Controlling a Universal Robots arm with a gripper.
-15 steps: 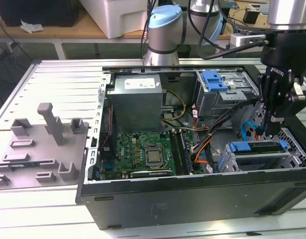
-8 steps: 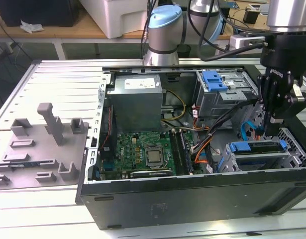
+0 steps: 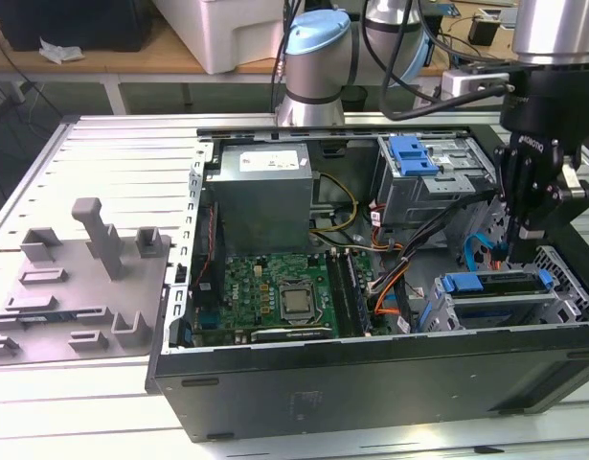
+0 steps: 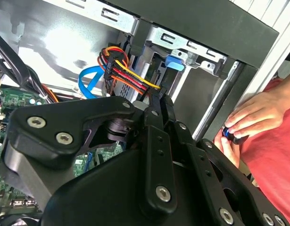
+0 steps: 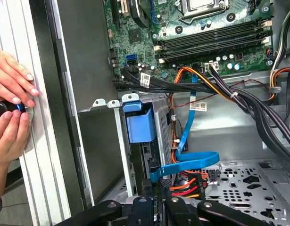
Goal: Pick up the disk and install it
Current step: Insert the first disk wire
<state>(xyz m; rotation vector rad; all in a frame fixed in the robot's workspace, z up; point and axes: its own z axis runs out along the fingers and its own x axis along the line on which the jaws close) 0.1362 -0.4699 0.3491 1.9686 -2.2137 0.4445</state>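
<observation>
The disk (image 3: 495, 285) sits in the drive cage at the front of the open computer case, at the exterior view's right, with its blue carrier along its top edge. Its blue carrier tab (image 5: 141, 123) pokes out of the cage slot and also appears as the blue carrier tab (image 4: 175, 63) in the second wrist view. My gripper (image 3: 524, 247) hangs just behind the cage, fingers drawn together. Its fingertips (image 4: 160, 101) meet at a black connector (image 5: 164, 182) with red, yellow and orange wires. Whether the connector is gripped is unclear.
A person's hands (image 5: 10, 103) rest on the table rail outside the case wall, also seen as hands (image 4: 246, 125). A blue data cable (image 5: 192, 162) and black cable bundles (image 5: 248, 101) cross near the cage. The motherboard (image 3: 284, 297) and power supply (image 3: 265, 192) fill the case. A grey fixture plate (image 3: 74, 287) lies at the exterior view's left.
</observation>
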